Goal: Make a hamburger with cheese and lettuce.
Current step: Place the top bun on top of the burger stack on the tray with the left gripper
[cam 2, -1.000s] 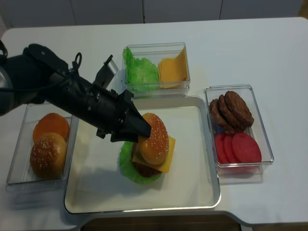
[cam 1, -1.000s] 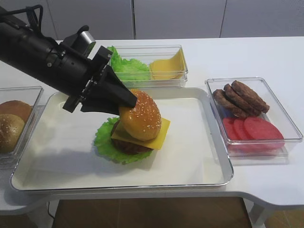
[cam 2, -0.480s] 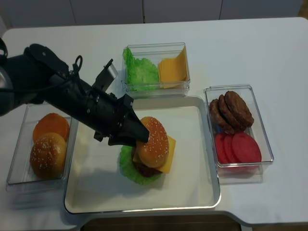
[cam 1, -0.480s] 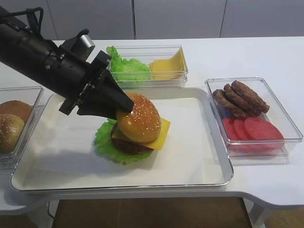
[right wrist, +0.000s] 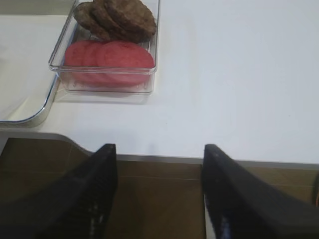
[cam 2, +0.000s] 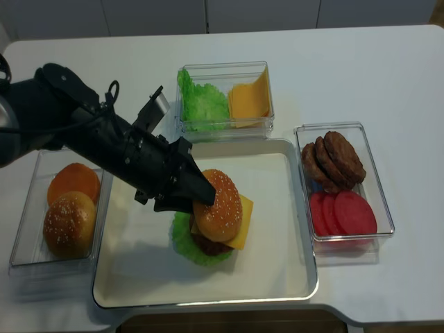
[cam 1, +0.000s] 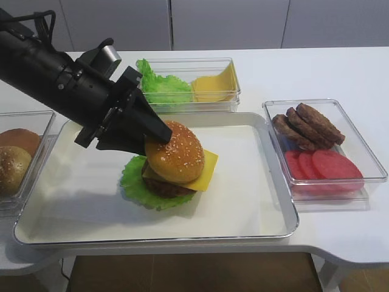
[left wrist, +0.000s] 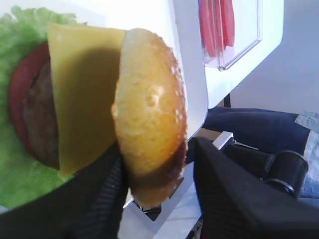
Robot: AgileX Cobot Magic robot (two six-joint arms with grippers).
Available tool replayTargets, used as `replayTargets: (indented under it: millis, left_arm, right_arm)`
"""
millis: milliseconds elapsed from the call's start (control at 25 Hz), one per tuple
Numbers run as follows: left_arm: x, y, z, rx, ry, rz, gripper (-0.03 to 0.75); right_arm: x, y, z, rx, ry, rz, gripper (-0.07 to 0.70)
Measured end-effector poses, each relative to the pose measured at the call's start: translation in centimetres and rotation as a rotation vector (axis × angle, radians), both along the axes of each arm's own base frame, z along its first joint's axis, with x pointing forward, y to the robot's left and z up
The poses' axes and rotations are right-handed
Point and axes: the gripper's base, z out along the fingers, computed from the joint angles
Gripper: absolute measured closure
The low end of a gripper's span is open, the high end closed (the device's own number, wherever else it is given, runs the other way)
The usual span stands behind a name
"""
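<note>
The hamburger (cam 1: 173,176) stands in the middle of the white tray (cam 1: 243,207): lettuce (cam 1: 137,182) at the bottom, dark patty (left wrist: 37,119), cheese (cam 1: 206,164), and a sesame bun top (cam 1: 179,159) lying on it. My left gripper (cam 1: 159,137) reaches in from the left. In the left wrist view (left wrist: 157,149) its jaws stand either side of the bun's near edge; one finger touches the bun, and a small gap shows at the other. My right gripper (right wrist: 159,149) is open and empty over the table's front edge, right of the tray.
A clear box (cam 1: 188,85) behind the tray holds bunched lettuce and cheese slices. A box (cam 1: 322,146) on the right holds patties and red tomato slices. A box (cam 1: 15,158) on the left holds buns.
My left gripper has come down and slightly left with the bun top. The bun was tilted above the cheese and now lies flatter on the stack. The right gripper's earlier state is not shown.
</note>
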Motion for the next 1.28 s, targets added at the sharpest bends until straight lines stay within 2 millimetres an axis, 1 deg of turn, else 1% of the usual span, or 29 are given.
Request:
replayTargets:
  millis: [240,480,840,1280]
  left_arm:
    - [-0.11,0.25,-0.31,0.044,0.012,-0.006,0.391]
    - [-0.14,0.33,-0.39,0.057,0.013,-0.009,0.366]
    - [-0.15,0.35,-0.42,0.061,0.012,-0.011,0.282]
    - [-0.34,0.93,-1.02,0.154,0.038,-0.017,0.27]
  right_arm:
    - [0.0,0.0,0.0,0.0,0.0,0.0,0.2]
    - [0.0,0.0,0.0,0.0,0.0,0.0,0.2]
    - [0.0,0.0,0.0,0.0,0.0,0.0,0.2]
    - [0.0,0.0,0.0,0.0,0.0,0.0,0.2]
